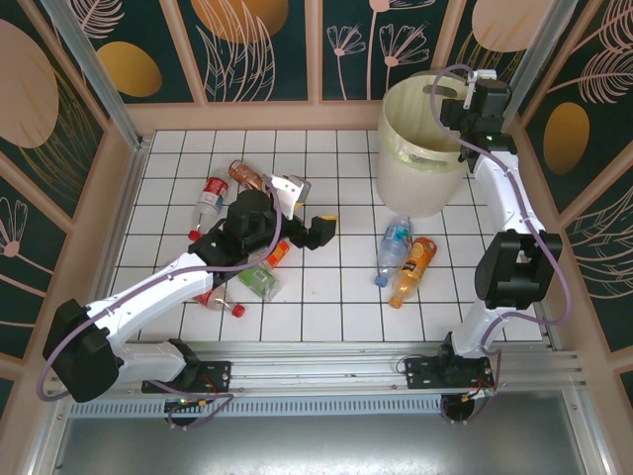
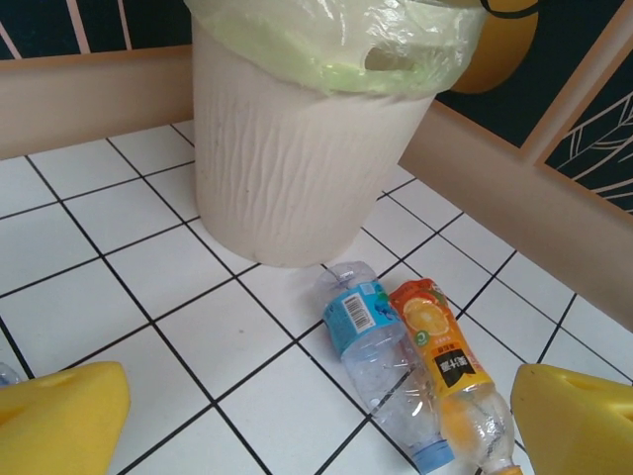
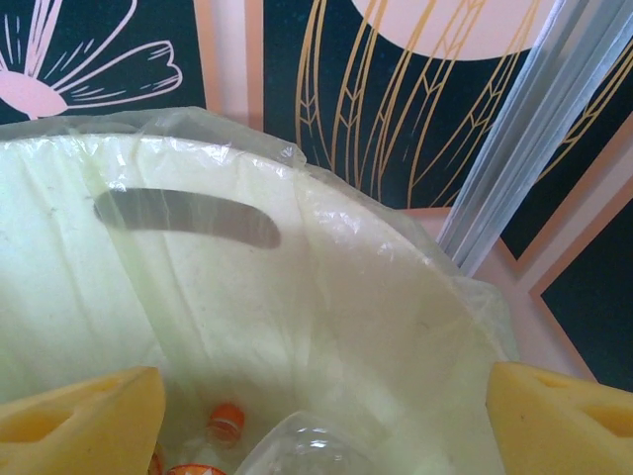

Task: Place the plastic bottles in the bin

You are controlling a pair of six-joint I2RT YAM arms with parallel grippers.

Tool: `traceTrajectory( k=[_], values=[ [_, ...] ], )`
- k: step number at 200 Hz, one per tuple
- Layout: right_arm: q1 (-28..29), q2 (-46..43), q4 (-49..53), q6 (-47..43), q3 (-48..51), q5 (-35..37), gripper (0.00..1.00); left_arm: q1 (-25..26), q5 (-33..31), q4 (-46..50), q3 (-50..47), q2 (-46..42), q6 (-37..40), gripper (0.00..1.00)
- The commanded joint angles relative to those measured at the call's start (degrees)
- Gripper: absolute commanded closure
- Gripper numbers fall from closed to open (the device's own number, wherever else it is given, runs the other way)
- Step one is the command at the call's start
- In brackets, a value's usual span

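Bottles lie about on the white tiled table. A few sit around and under the left arm, and some are partly hidden by it. Two more lie side by side near the foot of the bin. One is a clear bottle with a blue label and the other is an orange juice bottle. They touch each other, and their caps point toward the arms. The bin is big, round and cream, with a thin see-through bag folded over its rim. It stands at the far right of the table.

The left gripper hangs over the tiles, facing those two bottles and the bin. Its yellow fingers are spread very wide and hold nothing.

The right gripper is up over the mouth of the bin, pointing mostly level across it. Its yellow fingers are far apart too and touch nothing. Down in the bin I can see a see-through bottle right below the fingers. A bottle with an orange cap lies beside it.
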State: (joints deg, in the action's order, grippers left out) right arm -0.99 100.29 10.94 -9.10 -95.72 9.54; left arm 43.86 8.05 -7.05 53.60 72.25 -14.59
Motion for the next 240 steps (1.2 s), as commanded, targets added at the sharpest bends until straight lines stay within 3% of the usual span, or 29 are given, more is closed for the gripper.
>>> traceTrajectory(
  k=[1,39,100,189,240],
  values=[
    [-0.19,-2.37,0.47,0.62,-2.67,-1.54,0.14,0.31,-1.55,1.42,0.48,-1.59,0.44,0.01],
    [0.53,-8.53,-0.05,4.70,0.54,-8.23,0.14,0.18,-6.50,6.53,1.79,0.14,0.18,0.01],
    [6.30,-25.14,-3.71,13.52,17.28,-21.19,0.14,-3.77,-10.58,19.04,6.25,4.09,-0.01,0.01],
    [13.46,-40.31,-4.21,24.08,38.65,-53.60,0.10,-8.50,-9.55,36.30,8.86,12.57,3.51,0.06],
    [19.15,-42.64,4.67,22.51,44.33,-55.96,0.04,-9.75,-10.56,39.82,11.97,20.45,3.26,0.14]
  ],
)
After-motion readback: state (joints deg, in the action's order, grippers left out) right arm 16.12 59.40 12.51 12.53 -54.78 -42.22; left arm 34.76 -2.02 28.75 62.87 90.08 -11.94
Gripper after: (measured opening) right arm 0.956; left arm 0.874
